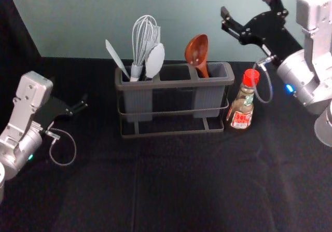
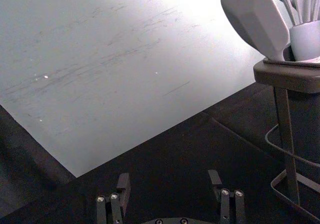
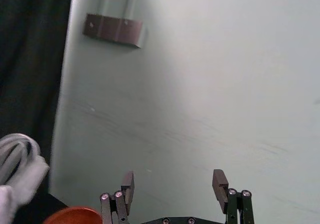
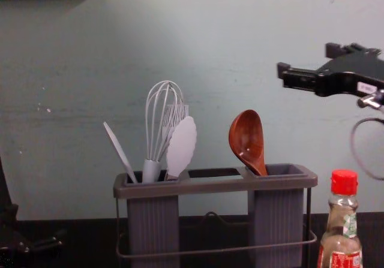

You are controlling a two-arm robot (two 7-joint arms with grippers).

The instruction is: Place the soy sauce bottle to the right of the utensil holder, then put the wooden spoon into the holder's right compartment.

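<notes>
Your right gripper (image 1: pixel 244 2) hangs high right, open; left gripper (image 1: pixel 84 102) at left, fingers apart. Spoon (image 1: pixel 196 50) in right compartment (image 1: pixel 208 103), bottle (image 1: pixel 241 109) right of holder (image 1: pixel 173 83).

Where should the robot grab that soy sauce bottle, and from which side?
I'd grip the soy sauce bottle around its body, below the red cap, bringing the right gripper in from the bottle's right. It stands upright and narrows toward the cap, so the wider body likely gives a steadier hold. The utensil holder is close on its left, leaving little finger room.
</notes>
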